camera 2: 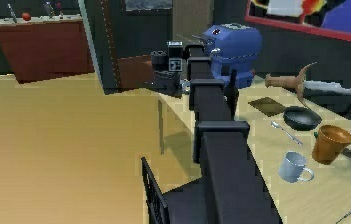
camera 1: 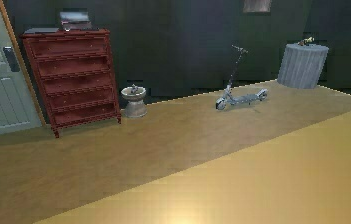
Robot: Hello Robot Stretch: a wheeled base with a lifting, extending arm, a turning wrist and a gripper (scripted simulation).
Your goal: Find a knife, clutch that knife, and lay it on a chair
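Collision risks near table

Forward view: driving on could hit the scooter [camera 1: 241,96]. Arm side view: you cannot tell whether the gripper [camera 2: 166,78] holds anything; a likely knife [camera 2: 286,130] lies on the table [camera 2: 268,148] beside the pan [camera 2: 303,118], where an arm swing could sweep it off.

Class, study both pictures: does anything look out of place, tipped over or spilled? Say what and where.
The kick scooter stands indoors on the wooden floor by the dark wall, an unusual spot for it. On the table, the mug and brown pot stand upright; nothing looks spilled.
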